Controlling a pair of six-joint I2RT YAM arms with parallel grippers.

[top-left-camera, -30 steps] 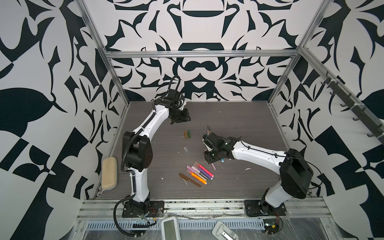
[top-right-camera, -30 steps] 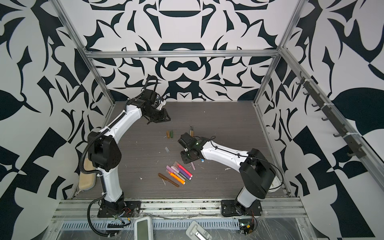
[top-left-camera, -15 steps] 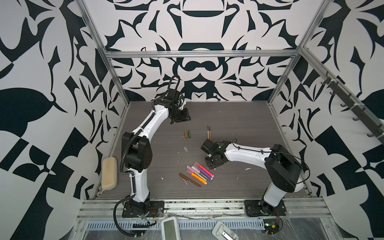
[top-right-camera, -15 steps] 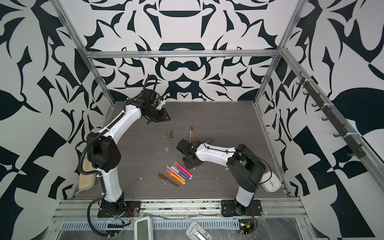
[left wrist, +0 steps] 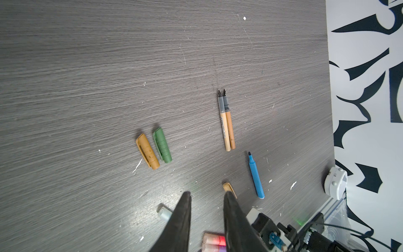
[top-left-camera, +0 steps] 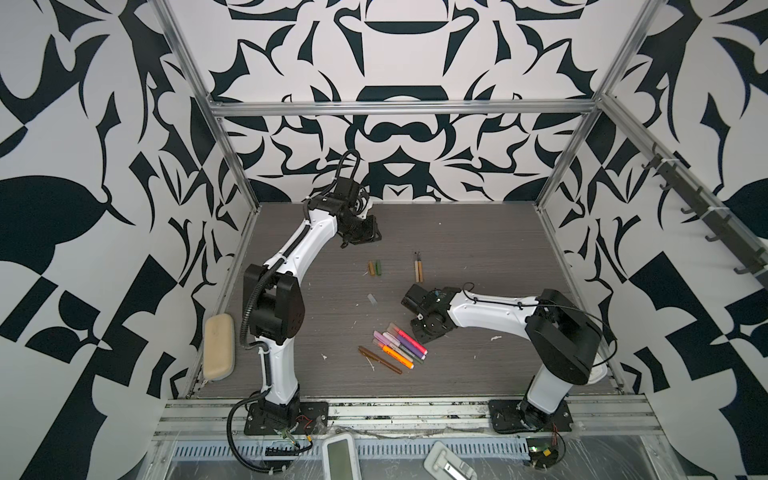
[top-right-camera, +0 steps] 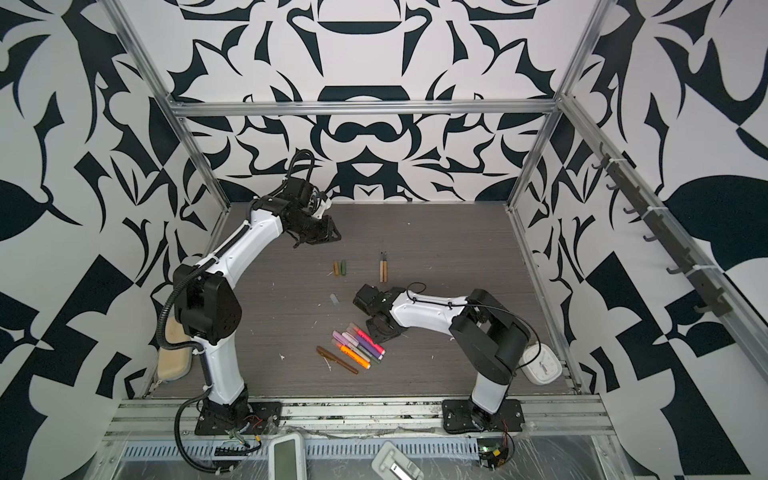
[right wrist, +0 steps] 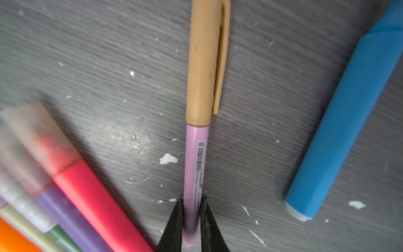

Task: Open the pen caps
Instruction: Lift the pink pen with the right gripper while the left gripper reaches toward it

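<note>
Right wrist view: right gripper (right wrist: pixel 192 201) clamped on the bare end of a pink pen (right wrist: pixel 195 165), jaws pinching the barrel from both sides. The pen lies flat on the table (right wrist: pixel 109 54). Its tan cap (right wrist: pixel 202 65) is on, at the end away from the grip. A blue pen (right wrist: pixel 344 122) lies apart on one side and a red marker (right wrist: pixel 91 196) on the other, at the edge of the pen bunch. Neither touches the pink pen.

Left wrist view: left gripper (left wrist: pixel 207 195) released, jaws parted, nothing between them, hanging above the table. The tip of the tan cap shows just past one finger. A loose gold cap (left wrist: pixel 147 151) and green cap (left wrist: pixel 162 145) lie side by side. Two uncapped pens (left wrist: pixel 226 124) touch along their length, nibs bare. The blue pen is also bare-nibbed. A clear cap (left wrist: pixel 164 212) sits near the other finger.

Top views: in both top views the left arm is raised toward the back of the table, well apart from the right wrist. That wrist is bent low just beside the pen bunch (top-left-camera: pixel 399 347), and its fingers are hidden beneath it.

Step in hand, as I read it: taking up the next capped pen. The barrel is secured and the cap is not yet off. The next move calls for lifting the pen clear of the table and presenting the capped end. The left jaws then close on the tan cap and pull straight along the pen's axis. The hold sits at the very end of the barrel, so the pen may pivot under the pull.
</note>
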